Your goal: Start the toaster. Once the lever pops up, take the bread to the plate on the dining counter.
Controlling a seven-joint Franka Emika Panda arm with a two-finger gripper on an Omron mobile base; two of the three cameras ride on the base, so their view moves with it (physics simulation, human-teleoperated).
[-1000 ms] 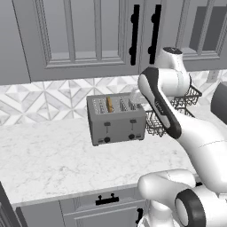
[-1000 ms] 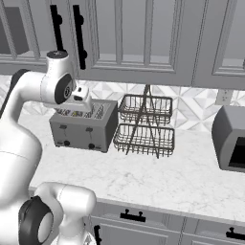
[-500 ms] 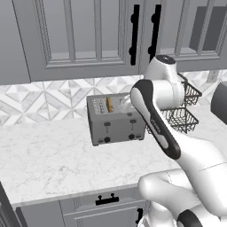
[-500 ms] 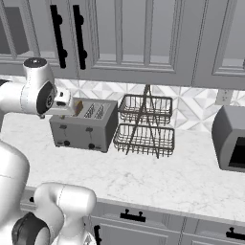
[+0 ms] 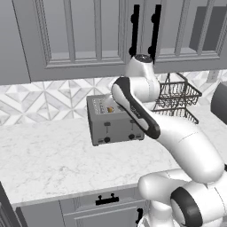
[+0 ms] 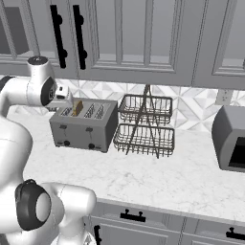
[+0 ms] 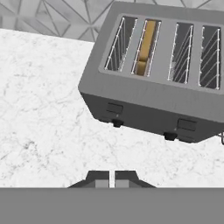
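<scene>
— Does any lettering show on the toaster (image 7: 157, 78)?
— None; its front carries plain black levers and knobs, with no brand or numbers to be read.
— And the cabinet doors (image 6: 143, 38) or the wall tiles (image 5: 40, 99)?
— Bare too; no label, sign or figure can be read anywhere in these views.

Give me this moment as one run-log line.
end effector: shut, empty, above counter | golden-orange bread slice: second slot of boxy grey metal toaster | levers: untouched

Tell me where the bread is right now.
The bread sits in the toaster, second slot from the left in the hand view; in the right base view, the wire basket rack stands just right of it.
</scene>
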